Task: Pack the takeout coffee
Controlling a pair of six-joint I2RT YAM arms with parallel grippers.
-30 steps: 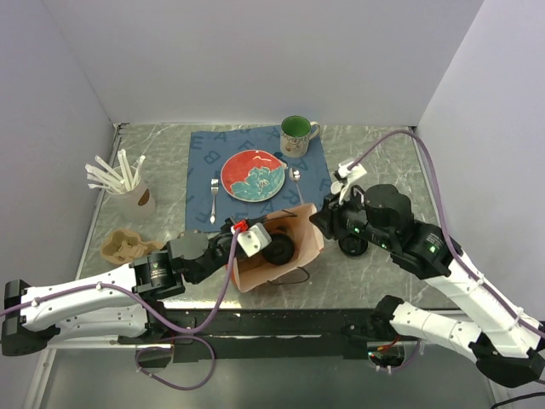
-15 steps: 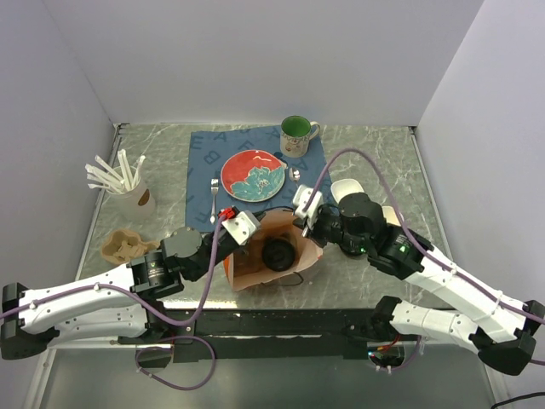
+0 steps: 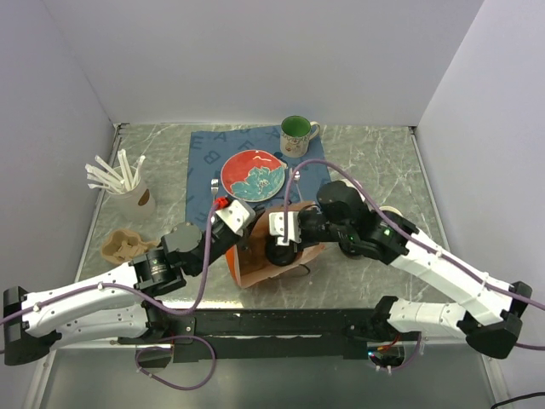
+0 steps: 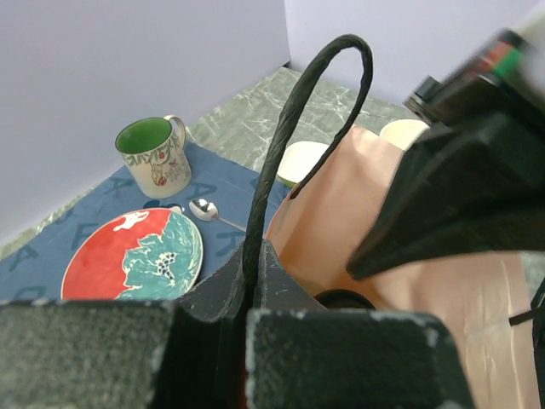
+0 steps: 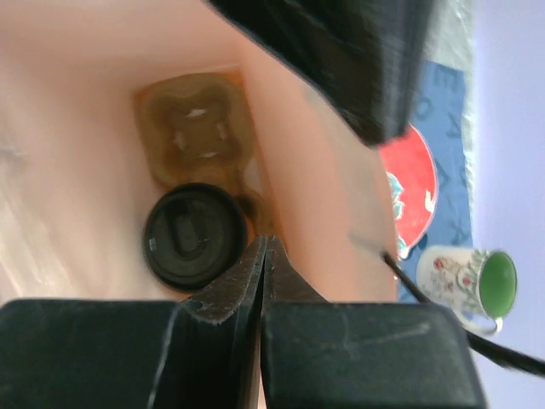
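While left jaws stay clamped on the black handle (image 4: 285,141) of the paper bag (image 4: 324,230), takeout coffee (image 5: 194,236) sits lid-up at the bag bottom by a cardboard cup carrier (image 5: 194,136); right jaws pressed fully together, empty, over the bag mouth.

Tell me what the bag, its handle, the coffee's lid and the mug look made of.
Bag: thin kraft paper by the look, matte tan, softly wrinkled walls.
Handle: black twisted cord, probably paper.
Lid: moulded black plastic, slight sheen, raised rim.
Mug: glazed ceramic, glossy, painted pattern, green inside.
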